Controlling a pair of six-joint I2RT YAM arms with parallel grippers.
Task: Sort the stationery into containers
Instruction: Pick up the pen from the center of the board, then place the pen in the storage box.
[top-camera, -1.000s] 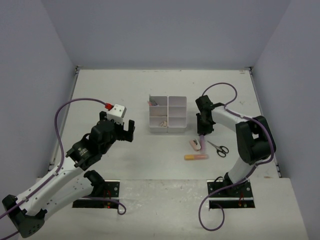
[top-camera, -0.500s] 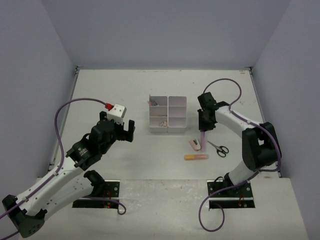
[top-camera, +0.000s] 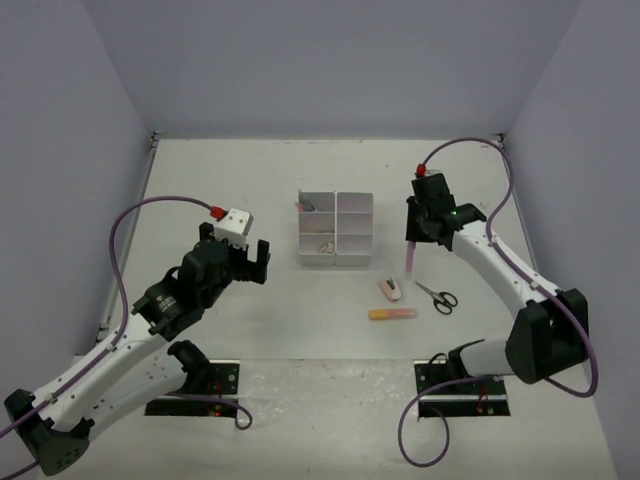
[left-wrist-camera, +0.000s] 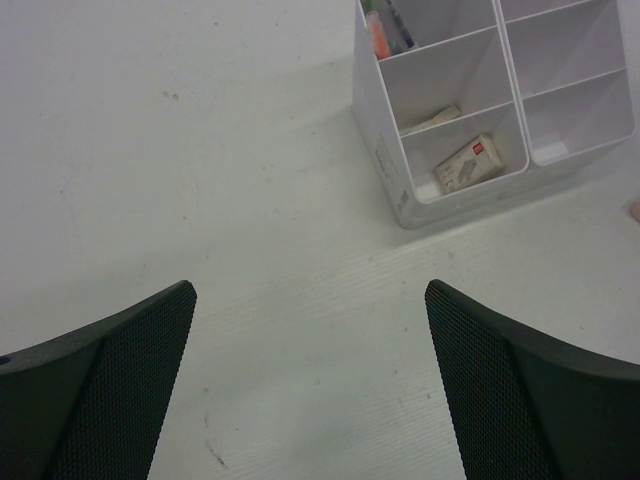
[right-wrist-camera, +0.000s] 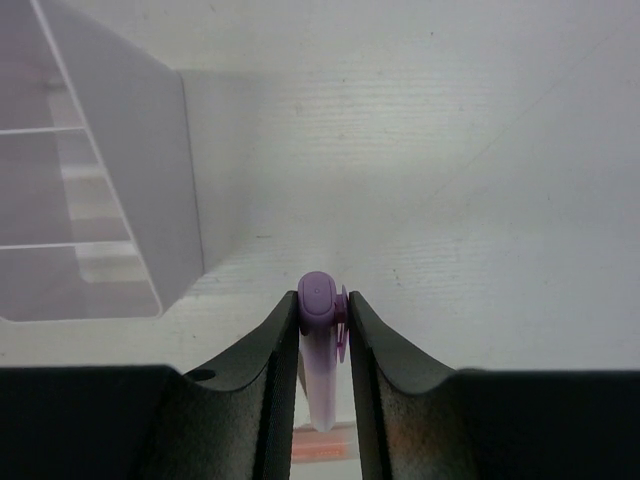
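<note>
Purple marker (top-camera: 409, 258) is clamped in the right hand (top-camera: 412, 238). Its long axis is crosswise to the fingers, and the darker capped end with its clip (right-wrist-camera: 316, 298) is at the fingertips, facing the wrist camera. From above it reads as a pale lilac bar running from the hand toward the near edge of the bench (top-camera: 230, 180).

Bench is white and lightly textured, with plain pale grey-lilac walls on three sides.

Marker sits between both fingers (right-wrist-camera: 268, 370), gripped at the cap end. It is right of the white six-compartment organizer (top-camera: 335, 262), near it but apart. Cap end looks clear of the bench.

Lying on the bench nearer the arm bases are a pink eraser (top-camera: 390, 289), black-handled scissors (top-camera: 437, 296) and an orange marker (top-camera: 392, 314), none touching each other.

The organizer holds a boxed eraser (left-wrist-camera: 470, 164) in the near-left cell and pens (left-wrist-camera: 385, 30) in the far-left cell.

Left hand (top-camera: 240, 255) has its fingers wide apart and holds nothing, left of the organizer.
</note>
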